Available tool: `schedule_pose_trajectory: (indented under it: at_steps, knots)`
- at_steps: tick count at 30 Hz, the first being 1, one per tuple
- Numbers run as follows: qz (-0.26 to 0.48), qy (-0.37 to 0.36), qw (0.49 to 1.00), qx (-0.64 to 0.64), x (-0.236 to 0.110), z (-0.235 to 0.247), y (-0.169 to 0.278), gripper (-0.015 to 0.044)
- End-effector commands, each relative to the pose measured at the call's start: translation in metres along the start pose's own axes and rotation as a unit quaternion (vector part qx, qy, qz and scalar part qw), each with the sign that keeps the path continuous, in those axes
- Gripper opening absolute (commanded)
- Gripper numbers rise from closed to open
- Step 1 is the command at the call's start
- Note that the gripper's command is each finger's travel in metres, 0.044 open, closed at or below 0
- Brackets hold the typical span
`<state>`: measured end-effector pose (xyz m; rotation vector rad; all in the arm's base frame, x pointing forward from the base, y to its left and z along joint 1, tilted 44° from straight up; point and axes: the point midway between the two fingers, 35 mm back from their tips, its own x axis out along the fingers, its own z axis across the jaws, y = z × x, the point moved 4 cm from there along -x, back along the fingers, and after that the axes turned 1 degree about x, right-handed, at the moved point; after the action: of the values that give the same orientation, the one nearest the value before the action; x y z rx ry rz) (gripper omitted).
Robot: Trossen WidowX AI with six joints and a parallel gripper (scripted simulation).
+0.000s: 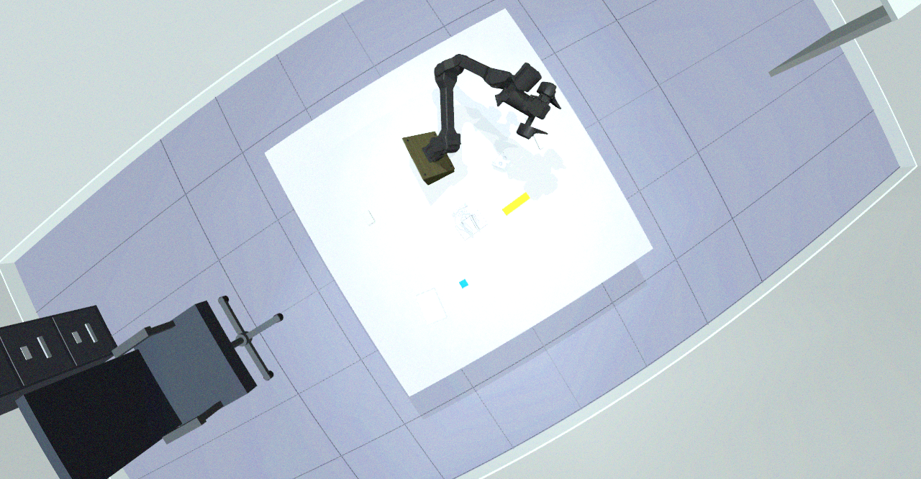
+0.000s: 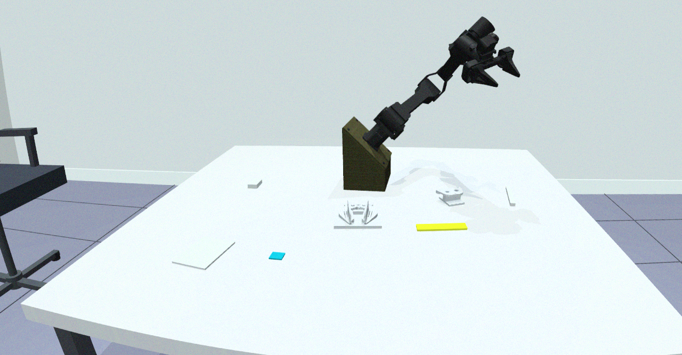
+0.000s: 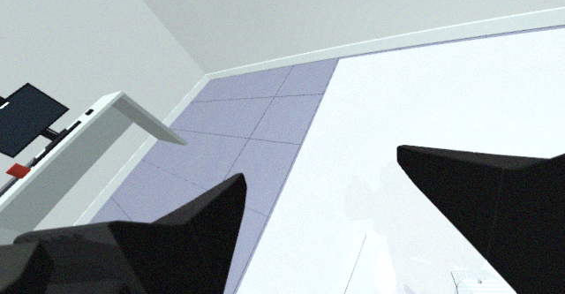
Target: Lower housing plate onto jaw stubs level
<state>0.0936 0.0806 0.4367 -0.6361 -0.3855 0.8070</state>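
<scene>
My gripper (image 1: 552, 120) (image 2: 508, 80) (image 3: 320, 167) is open and empty, raised high over the right back of the table and tilted outward. The white jaw assembly (image 1: 468, 220) (image 2: 350, 217) stands near the table's middle, with two upright, slanted jaws on a flat base (image 2: 357, 227). A small white part (image 2: 449, 197) with two holes in its top, apparently the housing plate on a support, stands to the right, apart from the jaws and below the gripper. White on white hides how any plate meets the jaw stubs.
A yellow bar (image 1: 515, 203) (image 2: 441, 227) lies right of the jaws. A thin white strip (image 2: 510, 196) lies farther right. A cyan square (image 1: 463, 283) (image 2: 277, 255), a flat white panel (image 2: 204, 254) and a small white block (image 2: 254, 184) lie leftward. The arm's brown base (image 1: 427, 157) (image 2: 364, 167) stands behind the jaws.
</scene>
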Motion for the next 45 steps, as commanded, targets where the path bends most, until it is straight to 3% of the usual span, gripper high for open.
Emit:
schedule_pose_trajectory:
  at_steps: [1,25,45]
  knots:
    - [0.022,0.016,0.999,0.017,0.01,-0.021,0.001,0.044]
    - [0.203,0.103,0.972,0.051,0.058,-0.109,0.053,0.044]
    - [0.404,0.159,0.901,0.022,0.069,-0.158,0.132,0.044]
